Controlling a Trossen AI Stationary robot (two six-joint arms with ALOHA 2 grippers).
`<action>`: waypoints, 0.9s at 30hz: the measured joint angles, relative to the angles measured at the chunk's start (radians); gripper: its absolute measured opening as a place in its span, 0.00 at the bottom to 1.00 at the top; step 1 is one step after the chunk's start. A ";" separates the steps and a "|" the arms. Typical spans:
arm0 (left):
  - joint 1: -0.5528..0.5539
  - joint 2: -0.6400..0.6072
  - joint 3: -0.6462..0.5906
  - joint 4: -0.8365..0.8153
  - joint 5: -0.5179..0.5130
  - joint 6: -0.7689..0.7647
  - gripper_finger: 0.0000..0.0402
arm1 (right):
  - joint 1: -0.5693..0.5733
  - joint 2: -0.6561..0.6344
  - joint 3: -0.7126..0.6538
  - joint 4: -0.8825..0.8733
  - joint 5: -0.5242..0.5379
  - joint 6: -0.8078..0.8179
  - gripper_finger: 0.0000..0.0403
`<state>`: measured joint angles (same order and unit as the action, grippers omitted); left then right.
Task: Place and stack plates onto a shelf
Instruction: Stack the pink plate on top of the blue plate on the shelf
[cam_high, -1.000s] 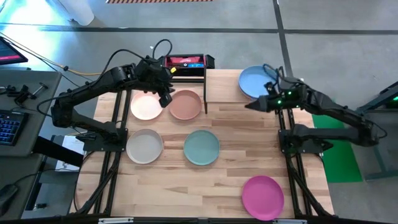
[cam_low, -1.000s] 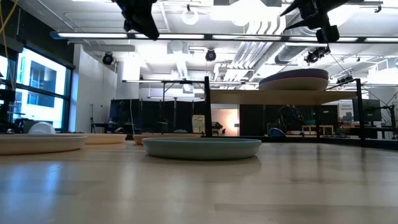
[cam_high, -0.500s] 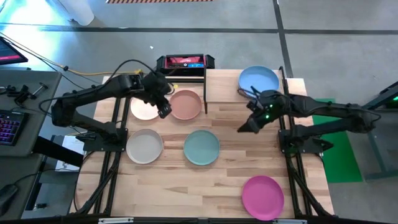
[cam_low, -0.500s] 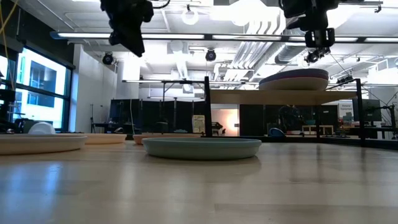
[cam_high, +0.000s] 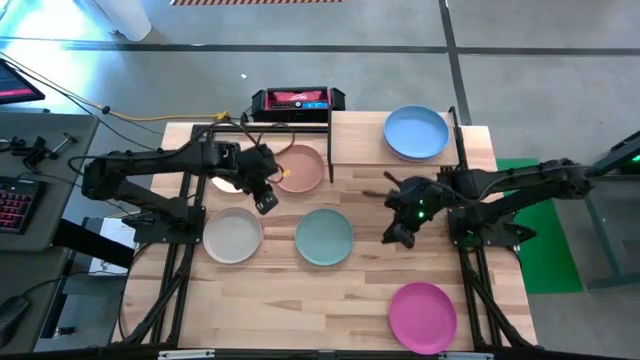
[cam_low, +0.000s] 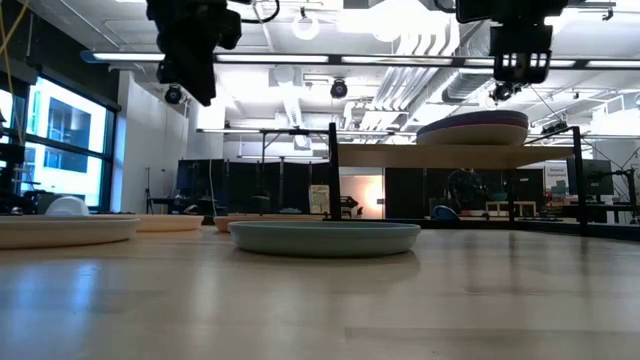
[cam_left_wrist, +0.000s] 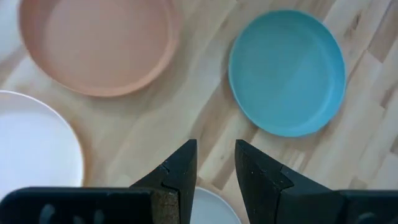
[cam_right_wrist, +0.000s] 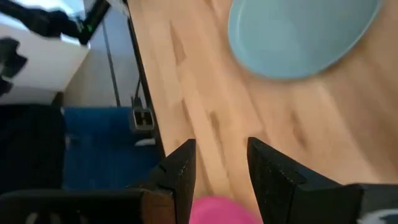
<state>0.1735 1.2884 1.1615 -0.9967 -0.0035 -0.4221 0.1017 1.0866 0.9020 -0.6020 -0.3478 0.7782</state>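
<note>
The wooden table (cam_high: 340, 300) carries most of the work not yet done. At its far edge stands the shelf (cam_high: 395, 168), a small raised light-wood platform, with a blue plate (cam_high: 416, 132) on top; the low view shows that plate (cam_low: 472, 131) sitting on at least one more, so a stack is started there, though how many lie under it cannot be told.

Five plates lie flat on the tabletop, apart from one another: pale pink (cam_high: 228, 176) and terracotta (cam_high: 301, 168) in the far row, cream (cam_high: 232, 235) and teal-green (cam_high: 324, 237) in the middle row, and magenta (cam_high: 422, 316) alone near the front right. By my reading the task is in its early part, with these five left to lift and stack.

The left gripper (cam_high: 266, 200) hangs above the table between the pale pink, terracotta and cream plates; its wrist view shows the fingers (cam_left_wrist: 180, 169) parted with nothing between them. The right gripper (cam_high: 398, 235) hovers over bare wood between the teal-green plate and the magenta one, fingers (cam_right_wrist: 181, 165) likewise spread and empty. Neither touches a plate
</note>
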 joint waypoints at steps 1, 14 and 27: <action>-0.015 0.000 -0.005 0.000 0.000 -0.010 0.24 | 0.019 0.008 0.000 -0.007 0.000 0.006 0.31; -0.225 0.000 -0.036 0.004 -0.005 -0.122 0.24 | 0.260 0.173 0.000 -0.081 0.043 0.201 0.31; -0.438 0.000 -0.036 0.031 -0.069 -0.253 0.24 | 0.447 0.372 0.000 -0.073 0.056 0.120 0.31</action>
<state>-0.2650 1.2884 1.1255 -0.9661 -0.0725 -0.6756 0.5487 1.4584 0.9016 -0.6750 -0.2916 0.8980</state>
